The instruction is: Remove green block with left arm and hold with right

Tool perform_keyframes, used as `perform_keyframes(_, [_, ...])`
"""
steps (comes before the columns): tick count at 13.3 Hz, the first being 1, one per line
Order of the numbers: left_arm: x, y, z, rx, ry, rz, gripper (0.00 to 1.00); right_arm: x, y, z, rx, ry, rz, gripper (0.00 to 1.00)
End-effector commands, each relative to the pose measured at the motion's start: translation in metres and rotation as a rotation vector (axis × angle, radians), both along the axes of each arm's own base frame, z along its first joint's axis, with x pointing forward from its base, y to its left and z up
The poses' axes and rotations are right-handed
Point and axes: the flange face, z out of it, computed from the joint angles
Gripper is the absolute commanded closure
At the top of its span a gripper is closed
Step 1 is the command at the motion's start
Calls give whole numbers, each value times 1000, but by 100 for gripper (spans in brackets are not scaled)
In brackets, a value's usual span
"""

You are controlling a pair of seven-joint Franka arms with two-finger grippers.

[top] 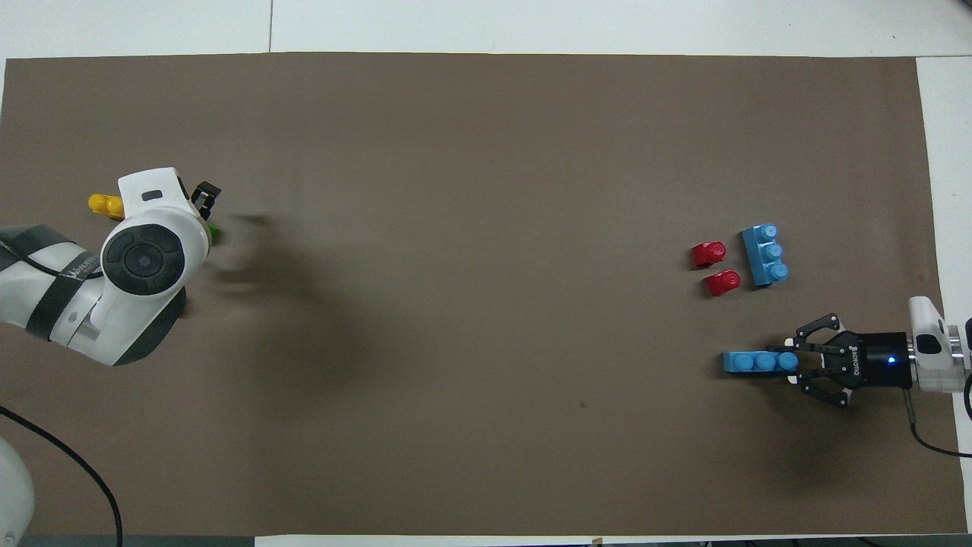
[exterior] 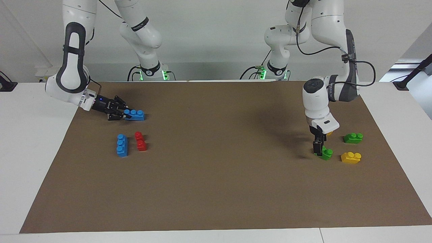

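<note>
Left gripper (exterior: pixel 319 147) down at a green block (exterior: pixel 326 153); right gripper (exterior: pixel 122 113) pinching a blue brick (exterior: pixel 134 114).

From across the table, the left gripper stands low over the brown mat (exterior: pixel 216 189) near the left arm's edge, fingers spread, a fingertip right against the green block, which sits on the mat. A second green brick (exterior: pixel 353 137) and a yellow brick (exterior: pixel 351 157) lie just beside it. Near the right arm's edge the right gripper is pressed together on one end of the blue brick, with another blue brick (exterior: pixel 122 145) and a red piece (exterior: pixel 140 141) close by.

From above, the left arm's wrist covers most of the green block (top: pixel 214 232); the right gripper (top: pixel 797 363) clamps the blue brick (top: pixel 759 362).
</note>
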Motion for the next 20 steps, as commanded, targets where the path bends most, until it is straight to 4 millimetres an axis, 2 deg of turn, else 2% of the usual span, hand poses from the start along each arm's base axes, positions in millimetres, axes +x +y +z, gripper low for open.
perform_keyframes(1, [-3, -20, 18, -9, 31, 58, 0, 2, 4, -12, -4, -22, -4, 33])
perform_keyframes(2, [-1, -28, 25, -17, 45, 78, 0, 2, 4, -12, -3, -17, -9, 2])
perform_keyframes(6, [7, -53, 55, -49, 83, 143, 0, 5, 3, -6, 4, -25, -10, 0])
perform_keyframes(7, [9, -59, 63, -54, 96, 158, 0, 7, 5, 3, 7, -29, -8, 0])
perform_keyframes(11, [16, -80, 108, -88, 139, 190, 0, 27, 22, 86, -17, -18, -26, 0])
perform_keyframes(13, [17, -85, 128, -117, 171, 190, 0, 37, 26, 110, -20, 32, -39, 0])
perform_keyframes(15, [21, -83, 153, -129, 202, 170, 0, 63, 49, 148, -69, 92, -50, 0])
perform_keyframes(17, [24, -80, 175, -148, 237, 108, 0, 94, 83, 194, -188, 160, -81, 0])
perform_keyframes(20, [18, -74, 198, -150, 292, -18, 0, 112, 136, 233, -294, 317, -254, 0])
